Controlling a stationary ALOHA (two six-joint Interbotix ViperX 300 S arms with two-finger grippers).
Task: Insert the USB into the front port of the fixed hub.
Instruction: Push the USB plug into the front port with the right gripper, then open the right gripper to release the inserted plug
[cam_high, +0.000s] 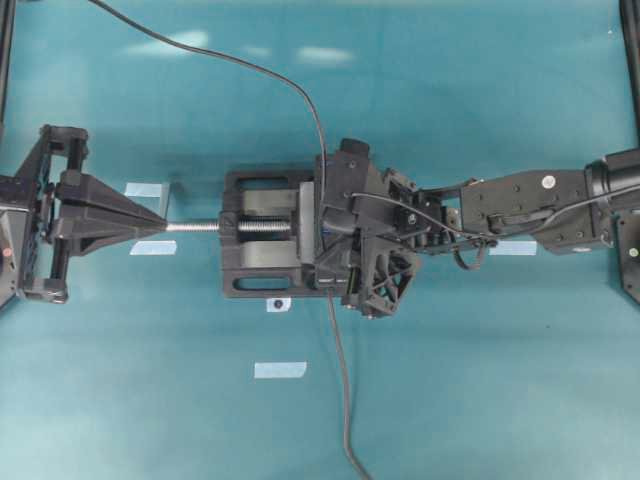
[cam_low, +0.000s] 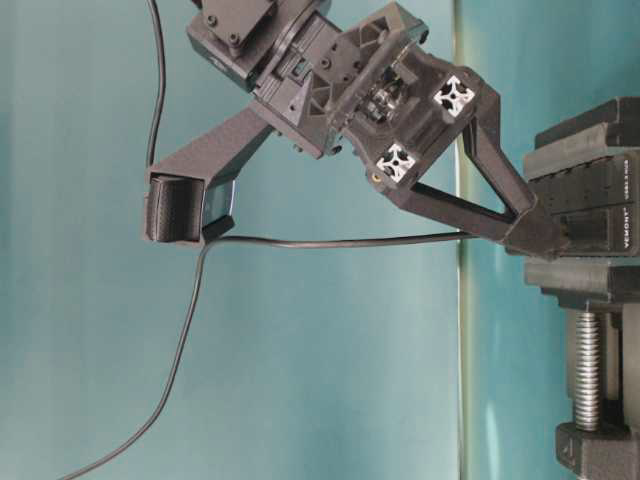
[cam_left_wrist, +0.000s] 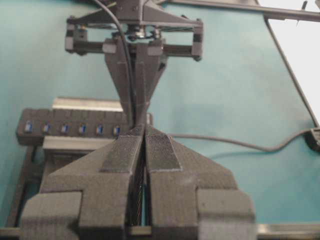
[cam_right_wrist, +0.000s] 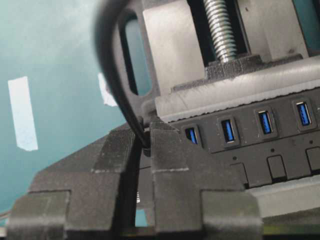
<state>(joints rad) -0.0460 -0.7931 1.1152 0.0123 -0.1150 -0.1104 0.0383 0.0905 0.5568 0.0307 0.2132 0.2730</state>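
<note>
— What's closest?
— The right claw (cam_right_wrist: 145, 145), narrow, pinching the cable (cam_right_wrist: 112, 75); the plug itself is hidden at the hub (cam_right_wrist: 260, 150) end beneath its tips.
— The left claw (cam_left_wrist: 145, 131)?
— Closed, empty.

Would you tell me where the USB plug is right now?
In the right wrist view, the USB sits pinched between the right gripper fingertips, at the end of the fixed hub, left of its visible blue slots.

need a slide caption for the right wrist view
Right gripper pinching the thin dark-grey cable at the end slot of the long black hub with blue ports, clamped in the black vise.
</note>
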